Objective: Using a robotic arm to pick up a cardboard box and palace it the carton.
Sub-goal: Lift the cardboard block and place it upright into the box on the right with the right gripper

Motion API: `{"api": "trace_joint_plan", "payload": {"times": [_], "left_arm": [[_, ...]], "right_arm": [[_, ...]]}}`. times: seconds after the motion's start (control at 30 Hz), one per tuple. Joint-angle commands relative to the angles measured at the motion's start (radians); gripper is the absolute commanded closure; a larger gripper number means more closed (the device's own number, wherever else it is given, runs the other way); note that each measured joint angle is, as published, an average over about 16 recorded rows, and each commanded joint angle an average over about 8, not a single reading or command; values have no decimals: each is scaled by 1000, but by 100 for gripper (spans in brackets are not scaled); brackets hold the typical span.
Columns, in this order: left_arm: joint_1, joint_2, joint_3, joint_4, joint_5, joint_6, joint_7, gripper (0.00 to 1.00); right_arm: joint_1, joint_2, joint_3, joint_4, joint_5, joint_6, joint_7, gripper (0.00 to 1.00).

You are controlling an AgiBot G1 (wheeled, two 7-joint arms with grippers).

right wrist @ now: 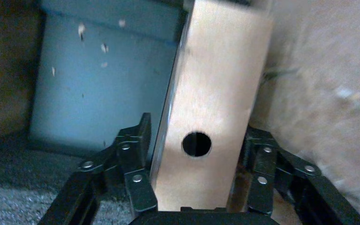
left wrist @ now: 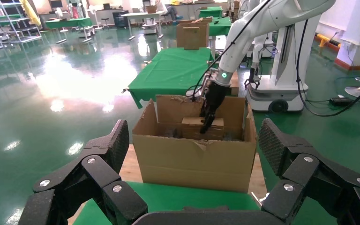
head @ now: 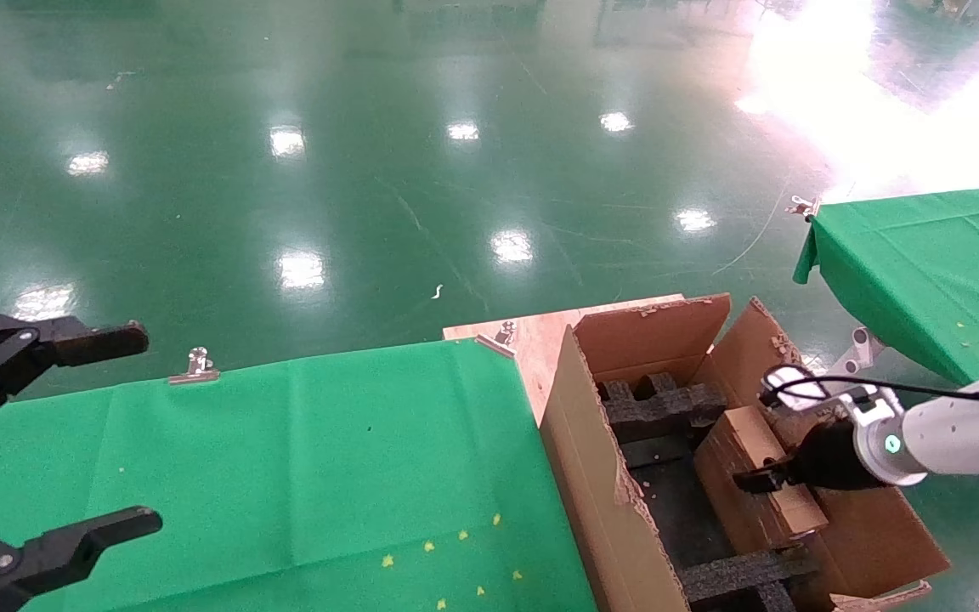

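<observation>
The cardboard box [head: 749, 459], small, brown and taped, stands tilted inside the carton [head: 583, 459], against its right wall. In the right wrist view the box [right wrist: 215, 79] shows a round hole in its narrow face. My right gripper [head: 772, 481] on the white robotic arm [head: 957, 433] is opening around the box; its black fingers [right wrist: 138, 154] are on both sides, right gripper [right wrist: 199, 138]. From the left wrist view the carton [left wrist: 192, 164] is ahead, with the box [left wrist: 192, 122] inside. My left gripper [head: 128, 433] hangs open over the green table's left end, holding nothing, left gripper [left wrist: 194, 140].
Black foam inserts [head: 664, 408] line the carton's bottom. The carton rests on a wooden board [head: 532, 336] beside the green-clothed table [head: 328, 459]. A second green table [head: 931, 255] stands at the right. Metal clips [head: 194, 367] hold the cloth's far edge.
</observation>
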Motion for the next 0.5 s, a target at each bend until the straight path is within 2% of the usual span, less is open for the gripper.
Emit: {"api": "trace_joint_plan", "payload": {"times": [0.03,0.3,0.5], "left_arm": [[0,0,0,0,0,0,0,0],[0,0,0,0,0,0,0,0],[0,0,0,0,0,0,0,0]], "right_arm": [[7,5,1,5,-2,-1,-1,0],[79,32,9,62,-33,5,7,0],[191,47,35,143,-67,7,5,0]]}}
